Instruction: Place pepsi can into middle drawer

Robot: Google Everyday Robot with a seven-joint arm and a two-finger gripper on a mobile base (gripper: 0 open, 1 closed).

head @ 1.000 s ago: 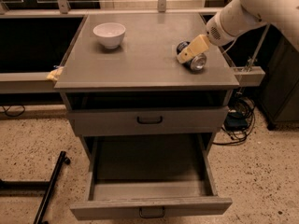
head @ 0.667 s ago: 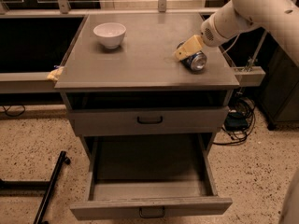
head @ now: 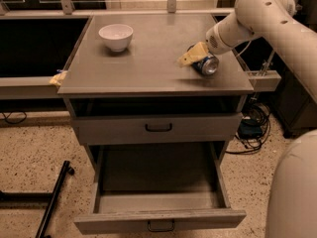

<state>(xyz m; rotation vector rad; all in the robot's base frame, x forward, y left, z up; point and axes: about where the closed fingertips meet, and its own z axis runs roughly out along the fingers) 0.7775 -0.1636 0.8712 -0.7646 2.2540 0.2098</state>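
Note:
The pepsi can (head: 208,65) lies on its side on the cabinet top (head: 148,63), near the right front corner, with a silver end facing the camera. My gripper (head: 190,57), with yellowish tips, is low over the top at the can's left side, touching or almost touching it. The white arm reaches in from the upper right. The middle drawer (head: 158,221) is pulled wide open below, and its deep tray is empty. The upper drawer front (head: 158,128) above it is closed.
A white bowl (head: 116,36) stands at the back left of the cabinet top. A yellow scrap (head: 58,78) lies at the left edge. Cables (head: 252,128) lie on the floor to the right. A black bar (head: 54,197) lies on the floor at lower left.
My gripper has shifted a little to the left along the can, and it has moved lower. The can stays in the same spot on the top.

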